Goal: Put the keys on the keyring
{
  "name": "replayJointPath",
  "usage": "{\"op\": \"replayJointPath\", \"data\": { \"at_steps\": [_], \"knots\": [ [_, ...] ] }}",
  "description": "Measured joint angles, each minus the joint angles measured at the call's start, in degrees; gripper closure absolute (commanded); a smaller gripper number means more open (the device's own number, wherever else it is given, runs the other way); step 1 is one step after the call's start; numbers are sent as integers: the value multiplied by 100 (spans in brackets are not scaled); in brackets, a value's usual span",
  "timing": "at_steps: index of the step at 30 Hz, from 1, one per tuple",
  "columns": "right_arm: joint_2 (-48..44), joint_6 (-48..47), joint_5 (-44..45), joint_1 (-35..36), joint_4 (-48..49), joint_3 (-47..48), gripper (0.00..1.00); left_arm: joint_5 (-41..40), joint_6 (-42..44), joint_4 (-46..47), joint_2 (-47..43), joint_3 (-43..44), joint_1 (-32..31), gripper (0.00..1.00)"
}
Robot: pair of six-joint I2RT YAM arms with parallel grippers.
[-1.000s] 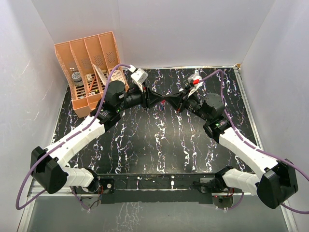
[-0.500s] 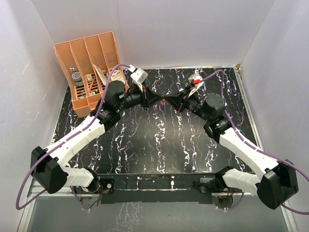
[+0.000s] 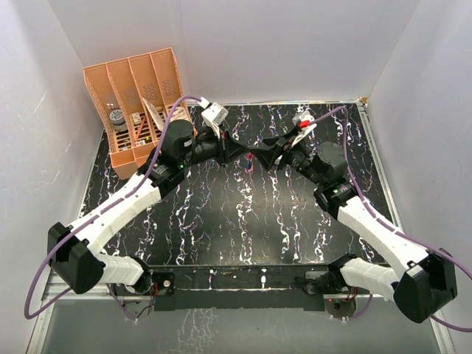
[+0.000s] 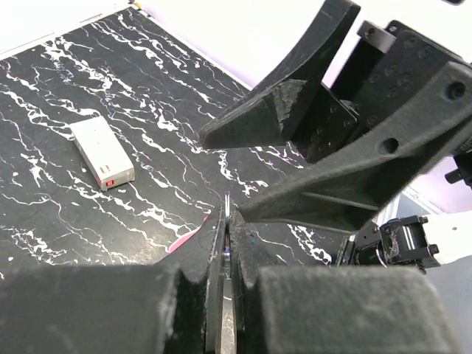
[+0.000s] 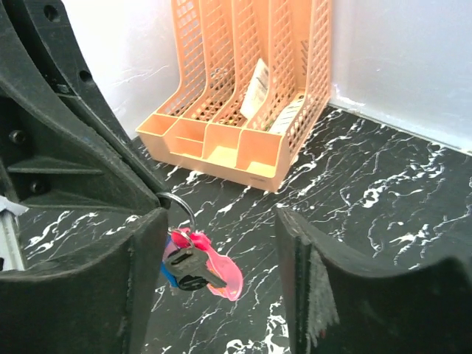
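Keyring [image 5: 221, 274]: thin silver loop on top, flat pink-red strap hanging below it. It hangs in the air above the far middle of the worktop [image 3: 221, 214], clear of the black, white-veined surface.

Dark-headed key [image 5: 193, 267]: bunched against the strap just under the loop, lying across the pink. Blue-headed key [image 5: 167, 274]: tucked behind the dark one, with only a bright blue edge showing. Both hang in one cluster with the strap. I cannot tell from these views whether each is threaded on the loop.

Left hand [image 4: 227, 221]: closed, its fingers pressed together on a thin silver edge of the loop. The tip of the pink strap pokes out beside them in the left wrist view.

Right hand [image 5: 221, 215]: fingers spread apart with nothing between them, facing the left hand at close quarters. The key cluster hangs just beside one of its fingers, and contact is not clear. From above, the two hands meet nose to nose, left hand [image 3: 245, 153] and right hand [image 3: 267, 151], with a red speck below the gap between them.

White box [image 4: 102, 153]: small and flat with a red mark at one end. It lies on the worktop apart from the hands.

Orange slotted file rack [image 3: 136, 103]: stands in the far left corner with small items in its compartments.
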Motion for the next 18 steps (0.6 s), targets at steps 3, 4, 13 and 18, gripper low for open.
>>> {"op": "replayJointPath", "data": {
  "at_steps": [3, 4, 13, 18],
  "knots": [
    [-188, -68, 138, -4, -170, 0, 10, -85, 79, -315, 68, 267, -2, 100],
    [-275, -116, 164, 2, -229, 2, 3, -101, 111, -407, 92, 343, -2, 100],
    [-721, -402, 94, 9, -588, 7, 2, -153, 367, -1338, 533, 1285, -2, 100],
    [-452, -367, -55, 11, -584, 7, 2, -98, 396, -1593, 752, 1486, -2, 100]
  ]
}}
